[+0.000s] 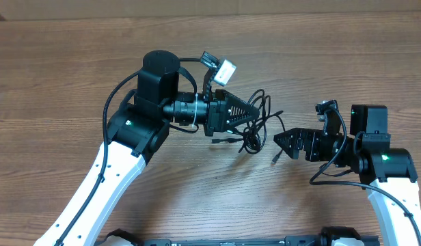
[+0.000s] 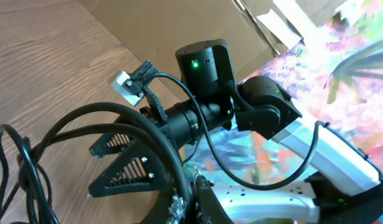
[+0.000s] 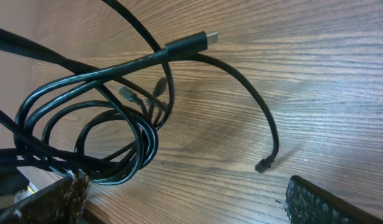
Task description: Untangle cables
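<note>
My worktop (image 1: 74,75) is plain brown wood-grain, evenly lit, no harsh shadows. Past its far edge there's flat cardboard (image 2: 198,18), plus some colourful blurry stuff (image 2: 359,50) I can't make out.

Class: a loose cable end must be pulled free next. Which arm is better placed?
Probably the right: the right gripper is open beside the loose end, while the left gripper is shut on the cables.

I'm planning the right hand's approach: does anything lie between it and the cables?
Nothing visible does: only bare table lies between the open right hand and the cables; the left hand is beyond them.
</note>
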{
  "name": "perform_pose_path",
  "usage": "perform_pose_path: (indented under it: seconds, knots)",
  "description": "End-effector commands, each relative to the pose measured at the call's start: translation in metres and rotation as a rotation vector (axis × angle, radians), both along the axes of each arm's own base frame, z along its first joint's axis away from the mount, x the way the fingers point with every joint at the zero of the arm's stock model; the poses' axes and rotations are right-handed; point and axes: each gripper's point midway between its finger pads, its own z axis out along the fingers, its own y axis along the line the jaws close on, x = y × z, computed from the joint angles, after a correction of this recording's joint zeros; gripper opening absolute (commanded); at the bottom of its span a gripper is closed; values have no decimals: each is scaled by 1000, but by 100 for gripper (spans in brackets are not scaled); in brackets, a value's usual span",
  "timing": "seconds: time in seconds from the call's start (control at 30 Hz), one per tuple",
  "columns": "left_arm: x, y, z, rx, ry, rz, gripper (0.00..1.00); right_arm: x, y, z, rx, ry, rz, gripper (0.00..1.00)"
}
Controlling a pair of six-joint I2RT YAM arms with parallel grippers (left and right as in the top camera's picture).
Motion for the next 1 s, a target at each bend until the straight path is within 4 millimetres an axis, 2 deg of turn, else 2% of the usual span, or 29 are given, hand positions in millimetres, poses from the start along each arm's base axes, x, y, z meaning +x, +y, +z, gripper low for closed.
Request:
perform_pose_path:
  seconds: [0.0,0.13,0.27,0.43,0.6,0.8,0.97]
  knots:
    - [-11,2,21,-34,7,-23,4,-2,4,1,20,-18,35,100]
    - [-9,1,22,-36,31,-9,4,-4,12,4,27,-50,95,100]
    - [-10,-3,32,-65,31,-16,4,-1,18,7,25,-79,120,100]
    - [-16,-8,45,-101,19,-44,4,9,13,3,-8,-93,98,100]
    - [-30,-16,46,-104,38,-94,4,24,12,-3,18,-57,34,100]
    - [-47,-27,48,-104,83,-150,4,51,-9,-23,-62,-17,-117,100]
    - [-60,-30,55,-126,63,-207,4,62,-46,-55,-220,78,-309,100]
